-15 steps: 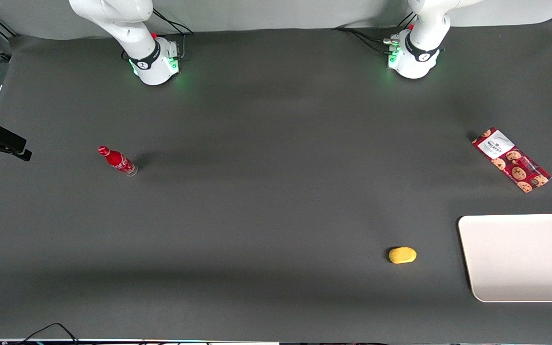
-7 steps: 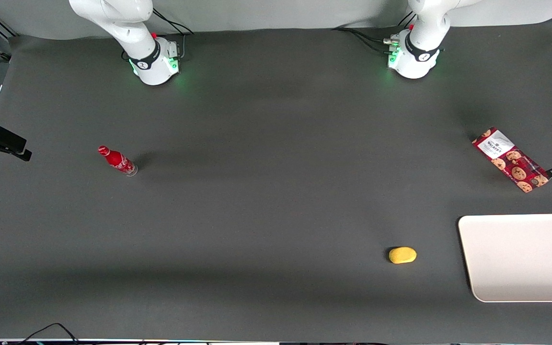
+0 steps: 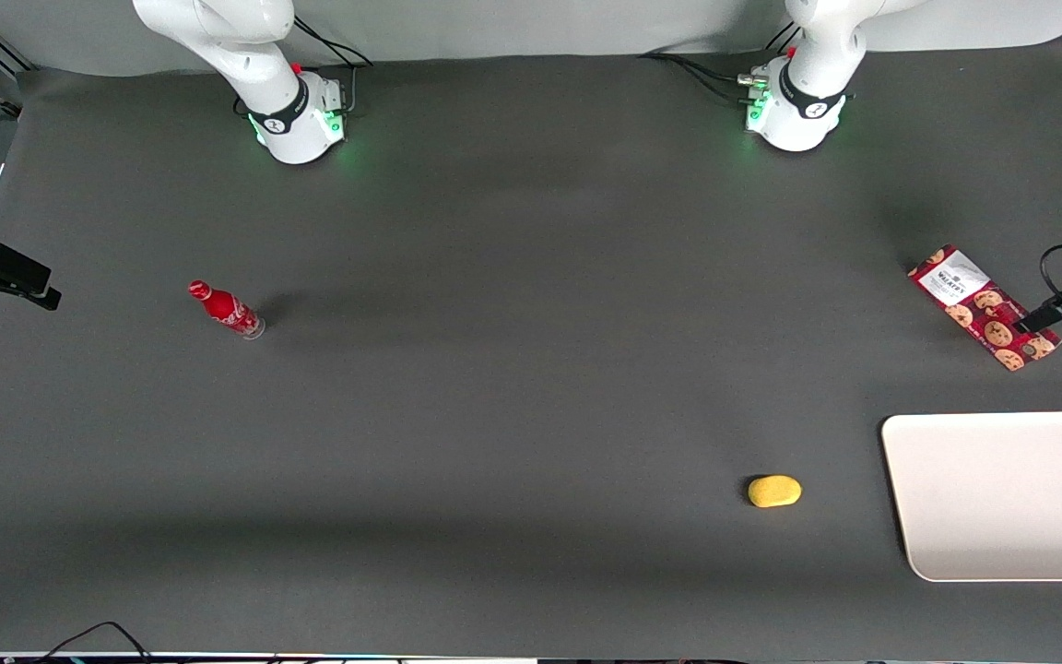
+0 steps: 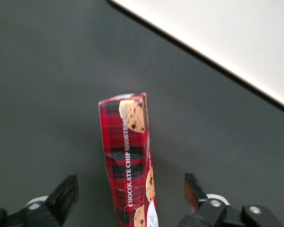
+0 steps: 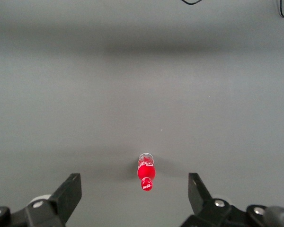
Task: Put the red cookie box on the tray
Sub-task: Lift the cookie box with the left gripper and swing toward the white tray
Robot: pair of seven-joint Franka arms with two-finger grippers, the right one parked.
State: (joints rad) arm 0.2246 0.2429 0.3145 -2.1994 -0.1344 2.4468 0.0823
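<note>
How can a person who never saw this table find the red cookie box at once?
Start at the tray, then look farther from the front camera: the red cookie box stands on its long narrow side there, under the open gripper. Only it has tartan and cookie pictures.

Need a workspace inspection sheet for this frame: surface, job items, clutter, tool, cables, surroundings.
Surface: dark grey table mat, flat.
Red cookie box: standing on its long narrow side on the mat, farther from the front camera than the tray, not on it.
Tray: off-white, nothing on it.
Clutter: red soda bottle toward the parked arm's end; yellow lump beside the tray.
Tool: open, fingers above the box, not touching it.
Cables: black leads at both arm bases; one loop by the working wrist.
Surroundings: grey backdrop.
</note>
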